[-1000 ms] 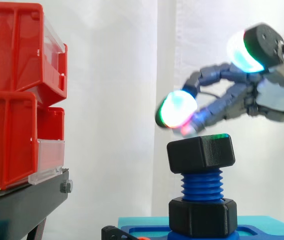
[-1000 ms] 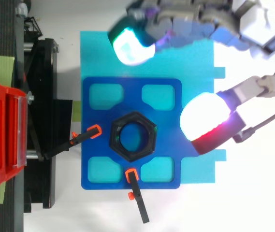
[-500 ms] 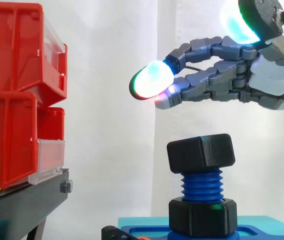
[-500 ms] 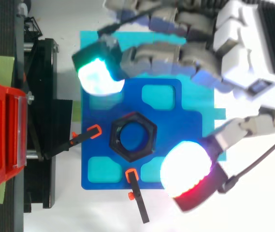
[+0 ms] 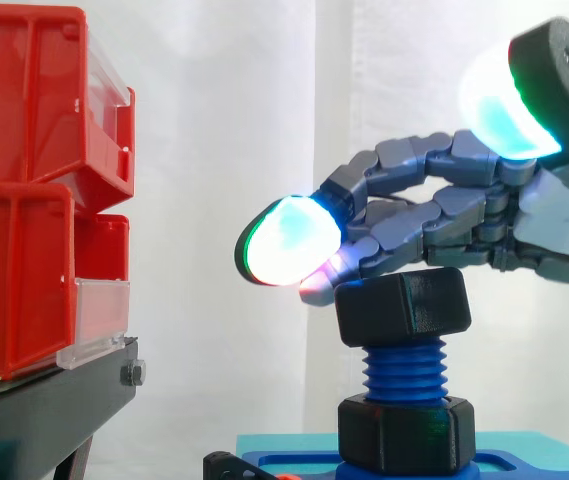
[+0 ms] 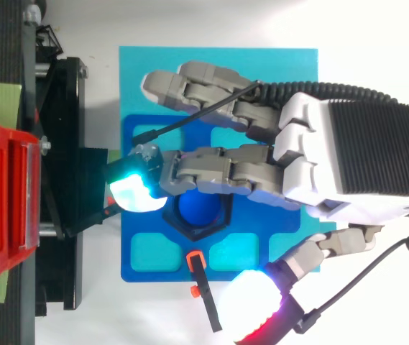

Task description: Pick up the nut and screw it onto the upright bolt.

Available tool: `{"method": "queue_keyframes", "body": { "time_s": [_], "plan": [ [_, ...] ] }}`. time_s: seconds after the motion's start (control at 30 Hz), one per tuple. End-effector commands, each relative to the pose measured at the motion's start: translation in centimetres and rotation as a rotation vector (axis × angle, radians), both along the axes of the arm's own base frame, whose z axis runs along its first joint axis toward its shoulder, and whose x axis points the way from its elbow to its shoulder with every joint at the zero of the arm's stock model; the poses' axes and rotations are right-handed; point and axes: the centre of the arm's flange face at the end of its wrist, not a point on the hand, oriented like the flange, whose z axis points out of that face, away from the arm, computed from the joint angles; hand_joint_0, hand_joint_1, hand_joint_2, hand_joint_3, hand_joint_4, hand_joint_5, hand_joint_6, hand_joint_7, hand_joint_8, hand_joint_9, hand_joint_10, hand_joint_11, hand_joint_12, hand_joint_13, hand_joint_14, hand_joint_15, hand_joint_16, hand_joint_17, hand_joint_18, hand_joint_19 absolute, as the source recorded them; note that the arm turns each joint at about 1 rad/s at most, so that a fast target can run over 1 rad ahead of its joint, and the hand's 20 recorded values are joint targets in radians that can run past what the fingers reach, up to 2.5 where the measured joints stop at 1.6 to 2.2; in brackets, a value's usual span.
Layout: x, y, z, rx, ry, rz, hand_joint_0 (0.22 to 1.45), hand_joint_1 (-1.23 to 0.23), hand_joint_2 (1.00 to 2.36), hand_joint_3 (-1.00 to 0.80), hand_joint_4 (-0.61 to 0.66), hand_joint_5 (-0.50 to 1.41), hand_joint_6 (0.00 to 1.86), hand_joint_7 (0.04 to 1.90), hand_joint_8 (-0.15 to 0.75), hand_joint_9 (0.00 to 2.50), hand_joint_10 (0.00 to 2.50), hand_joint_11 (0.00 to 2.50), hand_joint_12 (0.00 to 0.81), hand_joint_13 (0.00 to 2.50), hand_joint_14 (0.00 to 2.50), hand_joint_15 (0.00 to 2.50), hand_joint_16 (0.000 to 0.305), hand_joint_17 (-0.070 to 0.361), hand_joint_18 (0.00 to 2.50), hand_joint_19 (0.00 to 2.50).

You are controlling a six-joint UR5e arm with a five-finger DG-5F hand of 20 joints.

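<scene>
A black hex nut (image 5: 402,305) sits a little tilted on top of the blue upright bolt (image 5: 404,370), above a second black nut (image 5: 406,432) at the bolt's foot. From above, the nut (image 6: 188,228) rings the bolt's blue tip (image 6: 198,210). My hand (image 6: 348,162) reaches in from the right with nearly straight fingers (image 5: 414,215) lying across the top of the nut, open. One glowing fingertip (image 5: 286,240) pokes out past the nut's left side. The thumb (image 5: 524,100) is raised up and away. I cannot tell whether the fingers touch the nut.
The bolt stands on a dark blue plate (image 6: 141,248) lying on a cyan mat (image 6: 146,68). Two orange-tipped black clamps (image 6: 197,262) hold the plate. Stacked red bins (image 5: 24,190) on a black stand (image 5: 54,400) are to the left.
The hand has come down from above and moved left over the bolt. Its fingers now lie across the nut's top. The nut and bolt have not moved.
</scene>
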Motion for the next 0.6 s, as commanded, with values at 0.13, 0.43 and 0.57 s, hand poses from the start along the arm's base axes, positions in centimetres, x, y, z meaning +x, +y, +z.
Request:
{"method": "queue_keyframes", "body": {
  "time_s": [0.13, 0.43, 0.57],
  "plan": [
    [0.18, -0.14, -0.48, 0.002, -0.006, 0.001, 0.4, -0.11, 1.0, -0.5, 0.13, -0.14, 0.5, 0.64, 0.259, 0.38, 0.0, 0.0, 0.412, 0.01, 0.0, 0.0, 0.064, 0.145, 0.0, 0.04],
    [0.16, -0.52, -0.47, -0.001, -0.006, 0.001, 0.4, -0.14, 1.0, -0.5, 0.14, -0.14, 0.5, 0.68, 0.269, 0.45, 0.0, 0.0, 0.409, 0.08, 0.0, 0.0, 0.064, 0.143, 0.0, 0.02],
    [0.15, -0.52, -0.49, -0.001, -0.004, 0.001, 0.4, -0.13, 1.0, -0.5, 0.14, -0.13, 0.5, 0.7, 0.272, 0.46, 0.0, 0.0, 0.41, 0.1, 0.0, 0.0, 0.063, 0.142, 0.0, 0.02]
  ]
}}
